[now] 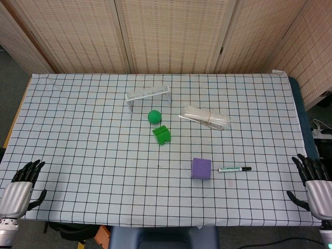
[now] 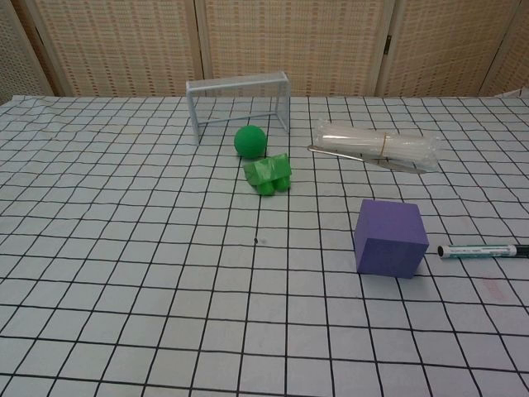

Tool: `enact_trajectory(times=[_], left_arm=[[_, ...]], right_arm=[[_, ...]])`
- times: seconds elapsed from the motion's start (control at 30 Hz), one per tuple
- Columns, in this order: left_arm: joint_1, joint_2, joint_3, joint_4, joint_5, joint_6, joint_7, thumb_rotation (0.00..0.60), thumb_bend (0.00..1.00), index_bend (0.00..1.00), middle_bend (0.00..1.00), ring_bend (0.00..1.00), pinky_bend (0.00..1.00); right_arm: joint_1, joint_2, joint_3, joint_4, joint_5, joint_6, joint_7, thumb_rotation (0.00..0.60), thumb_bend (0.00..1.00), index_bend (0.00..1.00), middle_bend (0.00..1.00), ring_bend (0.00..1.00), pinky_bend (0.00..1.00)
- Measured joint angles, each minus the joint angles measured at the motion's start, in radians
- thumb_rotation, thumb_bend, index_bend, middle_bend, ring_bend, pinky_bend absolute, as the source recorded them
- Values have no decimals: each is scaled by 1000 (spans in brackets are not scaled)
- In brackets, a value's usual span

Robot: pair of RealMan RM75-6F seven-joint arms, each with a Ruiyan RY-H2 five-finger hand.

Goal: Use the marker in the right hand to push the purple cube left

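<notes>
Marker waiting, not yet picked up
Marker is lying at 3 o'clock of purple cube; right robot hand is resting wide, holding nothing.

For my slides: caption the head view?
Marker lies right of purple cube; both hands, left and right, open at table edge.

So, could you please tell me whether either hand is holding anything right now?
Nothing is held: left hand and right hand are open; the green-and-white marker lies on the table.

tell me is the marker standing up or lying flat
Lying flat. The marker rests lengthwise on the checkered cloth, just right of the purple cube, untouched by either hand.
</notes>
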Motion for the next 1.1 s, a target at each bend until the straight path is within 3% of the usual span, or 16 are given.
enact_trajectory(times=[0.3, 0.37, 0.47, 0.57, 0.73, 1.1], left_arm=[[2, 4, 6, -6, 14, 8, -10, 600, 395, 0, 0, 0, 139], [2, 5, 6, -7, 16, 9, -13, 600, 395, 0, 0, 0, 139], [-2, 5, 5, -5, 17, 4, -20, 600, 395, 0, 0, 0, 141], [-5, 7, 6, -3, 18, -2, -32, 600, 396, 0, 0, 0, 142], [-6, 15, 11, -5, 24, -4, -48, 600, 394, 0, 0, 0, 142], [-4, 31, 18, -7, 34, 0, -80, 600, 395, 0, 0, 0, 142]], right_arm=[[13, -12, 10, 20, 26, -55, -17, 600, 120, 37, 0, 0, 0], [17, -14, 14, 23, 30, -60, -17, 600, 121, 115, 0, 0, 0], [37, -20, 24, 32, 35, -90, -16, 600, 121, 312, 0, 0, 0], [73, -42, 37, 51, 45, -144, -63, 600, 121, 392, 0, 0, 0], [144, -138, 65, 109, 81, -243, -180, 600, 134, 416, 0, 0, 0], [249, -286, 102, 235, 148, -382, -279, 600, 209, 472, 0, 0, 0]])
